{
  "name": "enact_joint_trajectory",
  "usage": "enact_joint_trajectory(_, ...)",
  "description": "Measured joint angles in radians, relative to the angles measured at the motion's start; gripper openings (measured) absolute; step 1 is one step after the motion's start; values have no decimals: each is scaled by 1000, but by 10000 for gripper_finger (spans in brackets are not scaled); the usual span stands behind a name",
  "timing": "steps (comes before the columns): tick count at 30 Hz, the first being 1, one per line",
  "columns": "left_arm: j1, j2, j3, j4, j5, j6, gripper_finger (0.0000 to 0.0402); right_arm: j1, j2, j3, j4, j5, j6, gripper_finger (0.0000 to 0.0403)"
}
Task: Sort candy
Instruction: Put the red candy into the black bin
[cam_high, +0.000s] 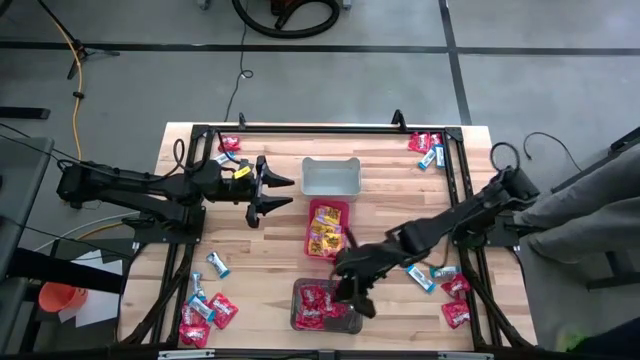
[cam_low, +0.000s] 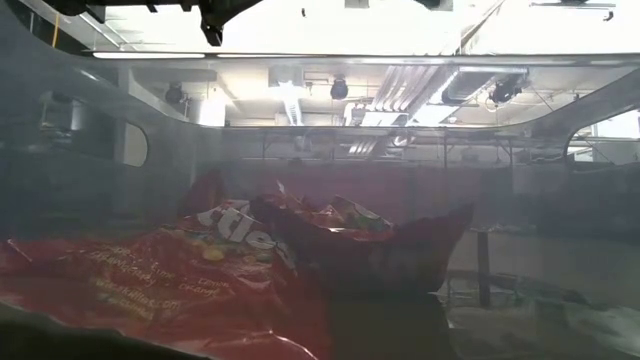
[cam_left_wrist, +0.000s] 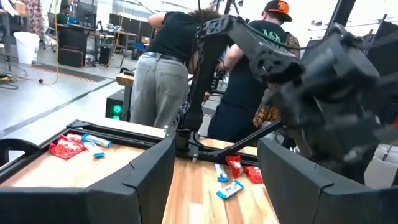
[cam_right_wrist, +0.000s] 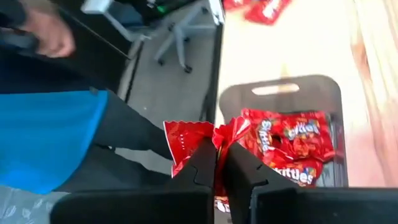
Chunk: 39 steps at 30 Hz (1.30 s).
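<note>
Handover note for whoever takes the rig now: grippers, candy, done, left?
Right gripper: jaws shut on a red packet, over the dark bin.
Left gripper: jaws open, empty, waiting left of the grey bin.
Done: red packets in the dark bin, yellow ones in the pink bin.
Left: drop this packet; loose candy at the table's corners; grey bin looks empty.

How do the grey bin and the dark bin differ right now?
The pale grey rectangular bin looks empty; the dark rectangular bin holds red candy packets. The grey bin sits mid-table with no gripper over it; the dark bin sits at the near edge under the right gripper, shut on a red packet. Both are similar rectangular bins.
</note>
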Motion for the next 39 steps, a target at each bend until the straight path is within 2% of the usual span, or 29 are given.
enact_joint_trajectory(8, 0, 0, 0, -5, 0, -1, 216, -1, 135, 29, -14, -6, 91, 57)
enact_joint_trajectory(18, 0, 0, 0, -7, -2, -77, 216, 9, 177, 29, -50, 55, -32, 203)
enact_joint_trajectory(21, 0, 0, 0, -9, -3, -94, 216, 9, 174, 29, -55, 0, -62, 224)
enact_joint_trajectory(25, 0, 0, 0, -11, -3, -97, 216, 0, 169, 29, -63, -136, -40, 228)
enact_joint_trajectory(27, 0, 0, 0, -11, -8, -97, 216, -1, 148, 29, -89, -150, -49, 227)
enact_joint_trajectory(29, 0, 0, -1, -13, -28, -97, 216, -1, 110, 29, -144, -105, -83, 227)
enact_joint_trajectory(33, 0, 0, -1, -22, -54, -85, 216, -5, 2, 29, -291, 70, -109, 227)
enact_joint_trajectory(37, 0, 0, -1, -23, -49, -53, 216, -12, -126, 29, -378, 311, -50, 227)
enact_joint_trajectory(39, 0, 0, -1, -23, -6, -52, 216, -13, -180, 29, -395, 444, -5, 227)
